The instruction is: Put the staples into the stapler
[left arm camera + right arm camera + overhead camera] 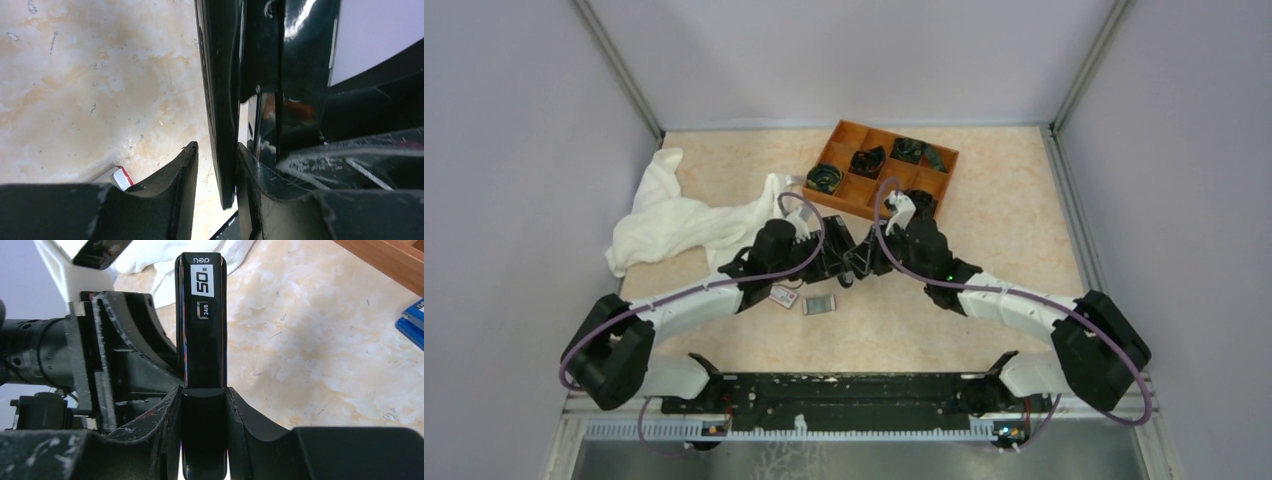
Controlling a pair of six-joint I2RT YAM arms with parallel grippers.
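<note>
Two arms (694,295) bend inward over the marbled bench (1014,230); right claw (204,395) clamps the stapler (201,330), left claw (216,150) narrow around it, grip unclear; grey walls (524,150)

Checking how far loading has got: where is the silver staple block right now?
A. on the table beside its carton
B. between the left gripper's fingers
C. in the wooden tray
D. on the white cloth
A: in the top view the staple block lies on the table beside its carton, not held by anything.
</note>
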